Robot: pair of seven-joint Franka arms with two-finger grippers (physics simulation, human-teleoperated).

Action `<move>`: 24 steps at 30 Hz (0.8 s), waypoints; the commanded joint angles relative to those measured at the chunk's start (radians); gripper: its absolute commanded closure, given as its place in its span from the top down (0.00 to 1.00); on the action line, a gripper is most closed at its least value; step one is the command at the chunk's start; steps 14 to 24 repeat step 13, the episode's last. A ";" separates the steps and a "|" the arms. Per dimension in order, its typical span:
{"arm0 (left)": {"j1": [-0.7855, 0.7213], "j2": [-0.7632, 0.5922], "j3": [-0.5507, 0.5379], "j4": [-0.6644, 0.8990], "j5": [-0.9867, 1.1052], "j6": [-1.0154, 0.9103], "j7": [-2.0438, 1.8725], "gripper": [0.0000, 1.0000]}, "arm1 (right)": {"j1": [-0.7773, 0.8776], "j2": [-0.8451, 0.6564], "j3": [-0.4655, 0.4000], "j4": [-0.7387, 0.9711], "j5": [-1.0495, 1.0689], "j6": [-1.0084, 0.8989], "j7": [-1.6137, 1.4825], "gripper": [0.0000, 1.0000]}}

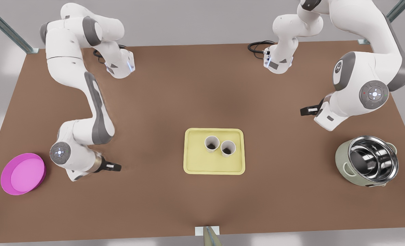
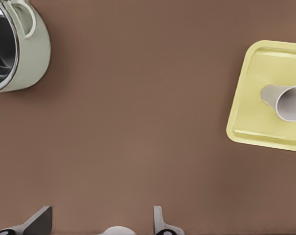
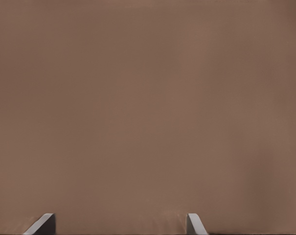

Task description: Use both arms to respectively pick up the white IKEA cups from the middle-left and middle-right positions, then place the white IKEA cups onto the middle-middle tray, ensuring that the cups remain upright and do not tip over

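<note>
Since both white cups, one (image 1: 212, 143) and the other (image 1: 228, 148), sit upright on the yellow tray (image 1: 214, 170), the middle of the table (image 1: 188, 85) is where the task's stuff is. They stand side by side in the far half of the tray, so close that I can't tell if their rims touch, and the near half of the tray is bare. Each cup is well inside the raised rim, not up against any edge. The left gripper (image 1: 305, 111) hangs over bare table on the front view's right, farther back than the tray and well apart from it, with its fingers (image 2: 160, 223) spread apart and nothing between them. From its wrist camera you get one end of the tray (image 2: 250, 98) with a cup (image 2: 287, 100) on it, and the green steel-lined pot (image 2: 20, 54) off on the other side, with a wide stretch of brown table between them. The right gripper (image 1: 117, 167) is low on the front view's left, pointing toward the tray but well short of it, its fingers (image 3: 195, 224) also apart and holding nothing, plain table under it. A pink dish (image 1: 23, 173) sits near the table's left edge just beyond that arm, and the pot (image 1: 366, 160) sits near the right edge
</note>
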 commanded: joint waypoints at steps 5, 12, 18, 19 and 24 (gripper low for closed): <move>0.004 0.010 -0.001 0.000 -0.014 0.010 0.192 1.00 | -0.019 -0.309 -0.029 0.104 -0.132 -0.610 -0.302 1.00; 0.001 0.016 -0.012 0.000 -0.011 0.021 0.189 1.00 | -0.070 -0.413 0.007 -0.020 -0.144 -0.579 -0.315 1.00; 0.006 0.017 -0.010 0.000 -0.009 0.022 0.189 1.00 | -0.070 -0.413 0.007 -0.020 -0.144 -0.577 -0.313 1.00; 0.006 0.017 -0.010 0.000 -0.009 0.022 0.189 1.00 | -0.070 -0.413 0.007 -0.020 -0.144 -0.577 -0.313 1.00; 0.006 0.017 -0.010 0.000 -0.009 0.022 0.189 1.00 | -0.070 -0.413 0.007 -0.020 -0.144 -0.577 -0.313 1.00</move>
